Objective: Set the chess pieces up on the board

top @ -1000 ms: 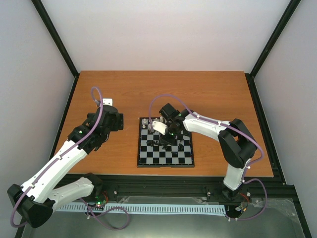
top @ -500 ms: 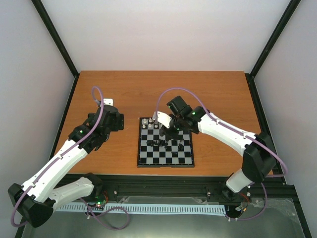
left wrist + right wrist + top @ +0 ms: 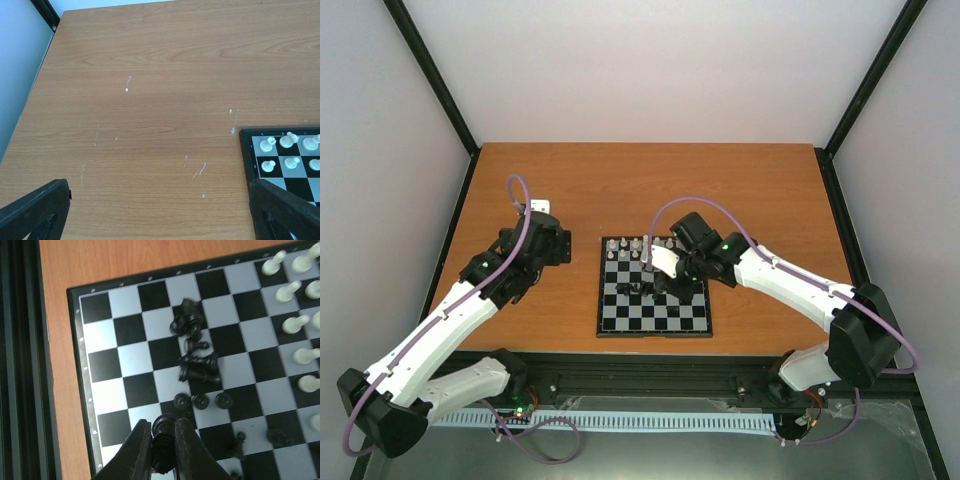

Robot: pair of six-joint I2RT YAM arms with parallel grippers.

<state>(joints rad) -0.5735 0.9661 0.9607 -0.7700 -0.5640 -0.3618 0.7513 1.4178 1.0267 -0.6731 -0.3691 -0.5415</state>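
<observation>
The board (image 3: 601, 300) lies at the middle of the table. White pieces (image 3: 625, 247) stand in its far rows. Black pieces (image 3: 642, 290) lie in a loose heap near its middle. In the right wrist view my right gripper (image 3: 162, 447) is shut on a black piece (image 3: 164, 440) and holds it over the board (image 3: 82, 370). The heap (image 3: 195, 357) lies just beyond it and the white pieces (image 3: 295, 322) are at the right. My left gripper (image 3: 160, 220) is open and empty over bare wood left of the board (image 3: 245, 150). Some white pieces (image 3: 287, 141) show there.
Three black pieces (image 3: 201, 401) stand in a row just ahead of the right fingertips, with more fallen ones (image 3: 275, 436) to the right. A black frame rail (image 3: 20, 360) runs along the table's near edge. Wooden tabletop (image 3: 150, 75) stretches to the left and behind the board.
My right gripper has swung toward the board's far edge and come back over its middle, a little further right and nearer. The right elbow has swung out to the right. The left arm is still.
</observation>
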